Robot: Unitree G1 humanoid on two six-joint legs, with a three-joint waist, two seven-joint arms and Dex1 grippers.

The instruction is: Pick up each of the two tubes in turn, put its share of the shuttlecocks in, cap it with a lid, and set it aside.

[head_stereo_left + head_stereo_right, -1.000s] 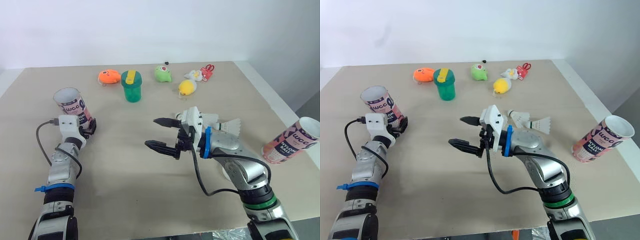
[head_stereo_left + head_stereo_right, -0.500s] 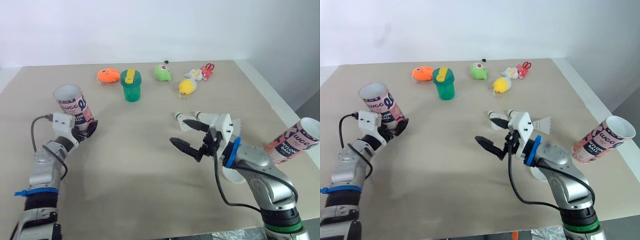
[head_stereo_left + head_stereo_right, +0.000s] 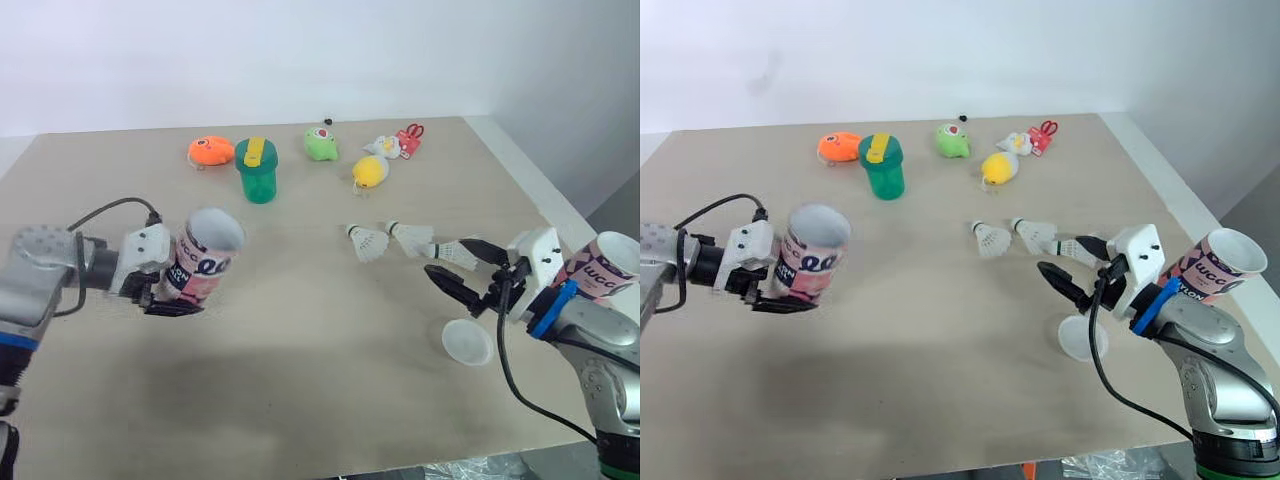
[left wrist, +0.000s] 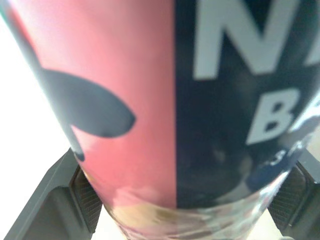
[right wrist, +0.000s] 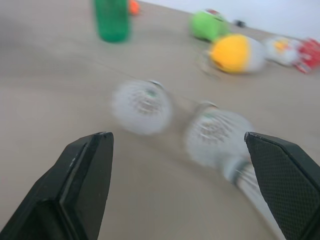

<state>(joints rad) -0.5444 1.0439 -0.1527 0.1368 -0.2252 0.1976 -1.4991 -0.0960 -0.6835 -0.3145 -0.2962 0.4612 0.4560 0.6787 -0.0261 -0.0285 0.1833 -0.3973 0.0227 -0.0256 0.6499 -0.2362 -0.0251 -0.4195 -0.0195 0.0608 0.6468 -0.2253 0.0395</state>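
Head view: the left claw (image 3: 168,293) holds a tube (image 3: 203,262) near the left edge of the tabletop (image 3: 300,400), mouth tilted up, probably ready for filling. The right claw (image 3: 450,257), wide open, reaches toward the shuttlecocks (image 3: 368,241). Left wrist view: pads (image 4: 86,200) press the tube's sides. Right wrist view: shuttlecocks lie ahead of the spread fingers (image 5: 82,185).

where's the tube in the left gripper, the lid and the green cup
held tube (image 3: 203,268), left eye view, on its printed side
lid (image 3: 467,341), left eye view, on its middle
green cup (image 3: 258,185), left eye view, on its body
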